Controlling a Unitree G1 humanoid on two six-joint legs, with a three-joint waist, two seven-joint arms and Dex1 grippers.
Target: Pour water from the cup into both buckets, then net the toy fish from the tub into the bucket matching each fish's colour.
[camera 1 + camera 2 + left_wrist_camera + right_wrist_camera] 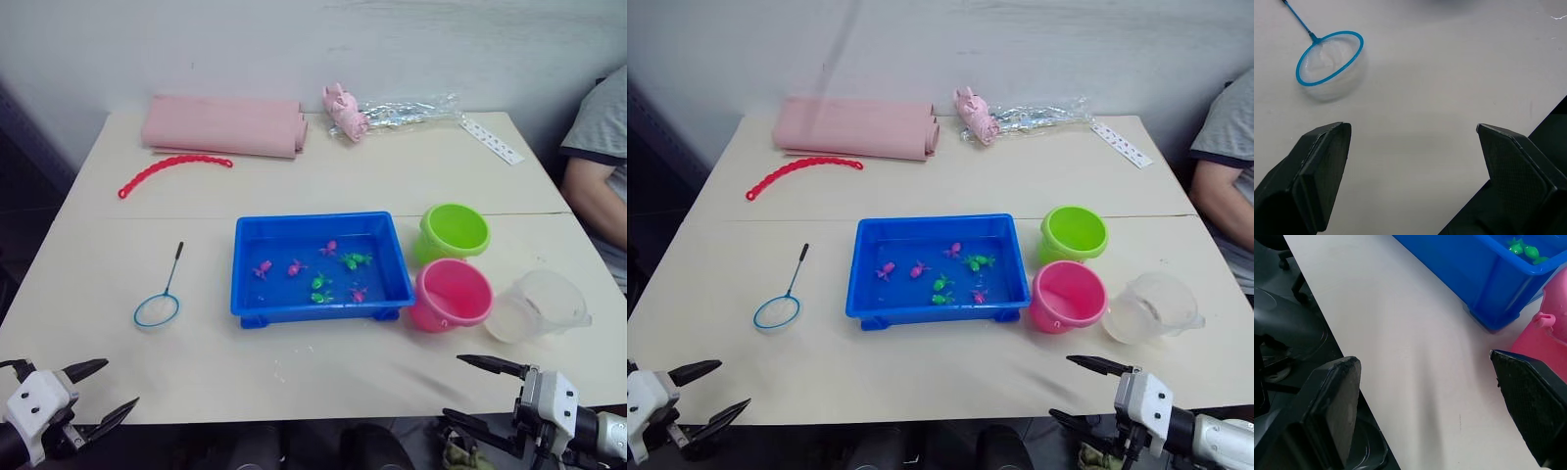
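On the table point(98, 294), mid way across: blue tub point(313, 225) with tiny pink and green toy fish point(323, 279) in water. Right of it: green bucket point(453, 231) far, pink bucket point(451, 294) near, clear cup point(537, 305) just beside; left of it, net point(159, 306) lying flat. At the near edge: left gripper point(106, 390) and right gripper point(468, 390), both wide open, holding nothing.

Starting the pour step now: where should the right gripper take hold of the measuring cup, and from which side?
Probably around the cup body, from the near side, where the right gripper already hangs open. Its handle is not clearly visible, and the spout points to the robot's right. The pink bucket stands close on its left, so keep the left finger clear of it.
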